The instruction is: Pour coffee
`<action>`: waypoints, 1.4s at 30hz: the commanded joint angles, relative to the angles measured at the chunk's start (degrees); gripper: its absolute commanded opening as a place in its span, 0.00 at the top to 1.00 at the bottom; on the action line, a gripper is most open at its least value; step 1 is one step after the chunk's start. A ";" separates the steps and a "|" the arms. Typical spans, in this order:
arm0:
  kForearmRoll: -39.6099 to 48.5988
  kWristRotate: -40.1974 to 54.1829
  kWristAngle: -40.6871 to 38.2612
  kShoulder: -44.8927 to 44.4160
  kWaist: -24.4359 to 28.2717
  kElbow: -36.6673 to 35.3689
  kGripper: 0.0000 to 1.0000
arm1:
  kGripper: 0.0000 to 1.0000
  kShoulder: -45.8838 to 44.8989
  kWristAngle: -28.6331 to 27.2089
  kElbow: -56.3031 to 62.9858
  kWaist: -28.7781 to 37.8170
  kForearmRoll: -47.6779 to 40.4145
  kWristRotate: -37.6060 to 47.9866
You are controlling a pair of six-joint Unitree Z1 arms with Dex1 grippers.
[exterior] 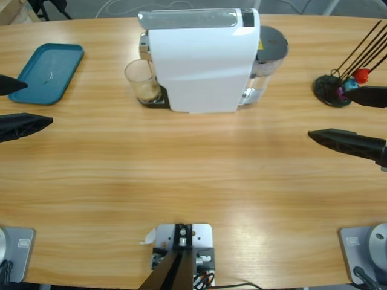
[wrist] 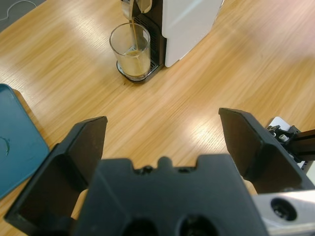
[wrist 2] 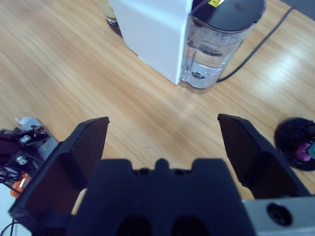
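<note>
Coffee (wrist: 134,53) is streaming straight down into the upright glass (wrist: 130,50) under the white machine (exterior: 202,60); both grippers' fingers are standing apart, holding nothing.

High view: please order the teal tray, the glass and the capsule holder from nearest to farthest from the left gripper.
From the left gripper:
1. Teal tray, just beside it at the left edge.
2. Glass, at the machine's spout, near the middle.
3. Capsule holder, far right.

A long pale wooden table (exterior: 199,175) with glossy light patches fills the view; grey floor (exterior: 363,7) shows beyond.
</note>
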 commanded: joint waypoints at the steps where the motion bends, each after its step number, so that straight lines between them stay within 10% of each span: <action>1: -0.66 -1.91 -0.17 0.50 0.46 2.30 0.00 | 0.00 0.72 0.97 2.28 -0.58 -0.88 -0.52; 25: -7.78 3.47 -0.17 3.19 0.46 7.50 0.00 | 0.00 2.77 -1.40 2.37 -0.49 -1.15 -1.49; 42: -29.28 11.49 -0.98 22.90 6.08 10.61 0.00 | 0.00 7.76 -1.14 1.53 -0.49 0.93 -2.28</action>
